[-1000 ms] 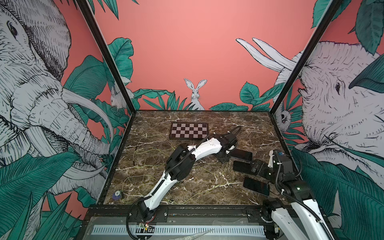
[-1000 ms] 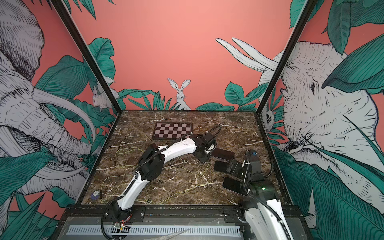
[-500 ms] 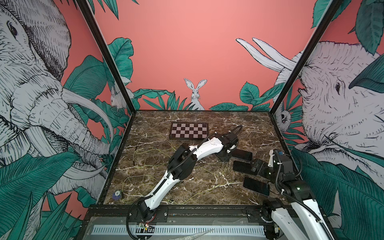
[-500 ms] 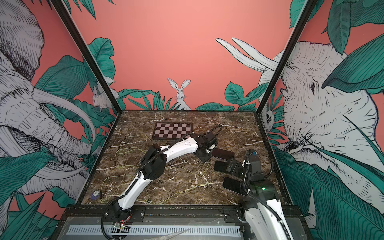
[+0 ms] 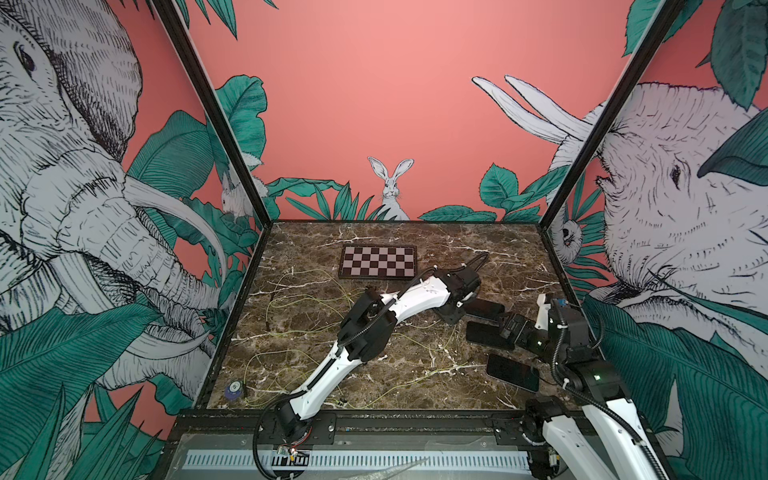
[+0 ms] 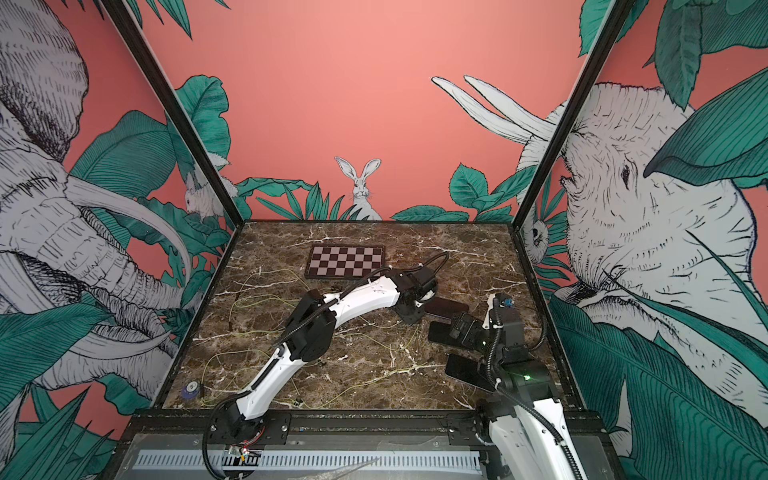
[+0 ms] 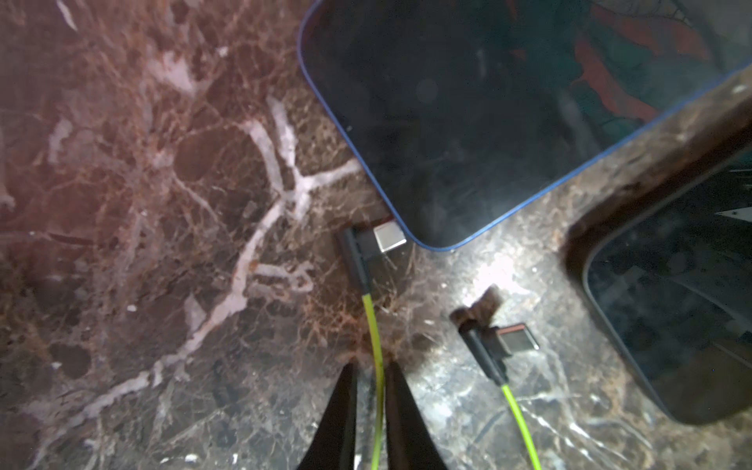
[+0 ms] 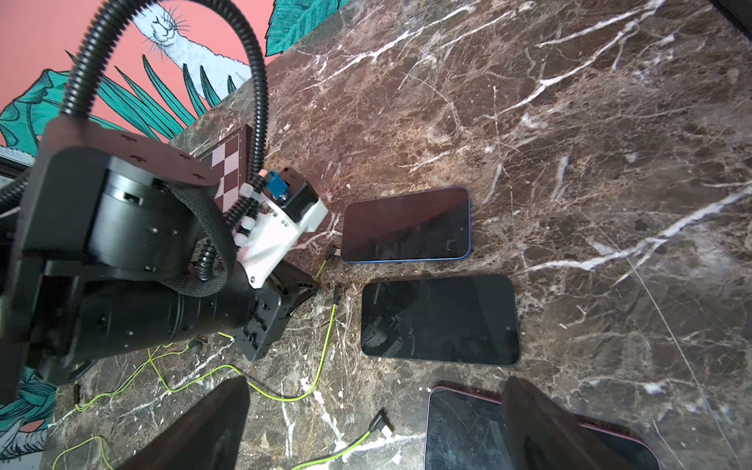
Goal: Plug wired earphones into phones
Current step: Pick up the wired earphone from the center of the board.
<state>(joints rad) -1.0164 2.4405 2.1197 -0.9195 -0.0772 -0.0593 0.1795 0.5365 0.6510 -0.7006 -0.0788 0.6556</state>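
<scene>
Marble desk lay under your left tool, jaws narrow astride the yellow-green charging cable, grip unclear. Just ahead, its plug lay unseated beside the blue-edged phone; steering it in seemed next. Your right tool gaped wide.

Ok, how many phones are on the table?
3. Blue-edged phone farthest back, by the left gripper; dark-edged phone in the middle; red-edged phone nearest the front. None seems hidden.
</scene>
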